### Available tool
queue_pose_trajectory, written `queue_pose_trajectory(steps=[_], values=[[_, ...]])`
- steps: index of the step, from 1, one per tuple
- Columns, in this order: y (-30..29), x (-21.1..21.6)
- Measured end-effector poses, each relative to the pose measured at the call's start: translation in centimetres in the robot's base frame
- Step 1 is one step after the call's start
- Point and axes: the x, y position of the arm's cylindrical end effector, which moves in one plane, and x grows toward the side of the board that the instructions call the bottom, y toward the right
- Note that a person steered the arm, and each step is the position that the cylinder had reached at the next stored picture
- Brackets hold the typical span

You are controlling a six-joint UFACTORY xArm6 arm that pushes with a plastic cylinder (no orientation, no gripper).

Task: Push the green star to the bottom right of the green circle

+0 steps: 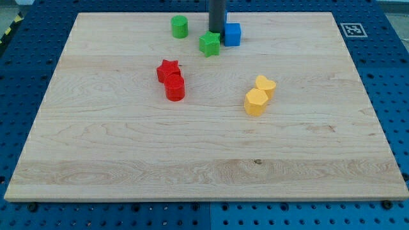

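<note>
Tip [216, 33] seemingly touching green star [209, 44], blue cube [232, 34] just right, green circle [179, 27] left; no claw.

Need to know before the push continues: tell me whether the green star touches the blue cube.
Cannot tell. In the camera view the green star sits against the blue cube with no visible gap, but overlap could hide one.

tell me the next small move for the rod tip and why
Probably a short push toward the view's bottom. My tip sits just above the green star, beside the blue cube. The star is already right of the green circle and only slightly lower, so nudging it down would settle it bottom right.
</note>
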Motion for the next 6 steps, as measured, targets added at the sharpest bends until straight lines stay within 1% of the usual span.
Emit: queue_pose_trajectory(steps=[2,3,4,6], values=[[8.7,0.0],[8.7,0.5],[5.4,1.3],[-3.7,1.1]])
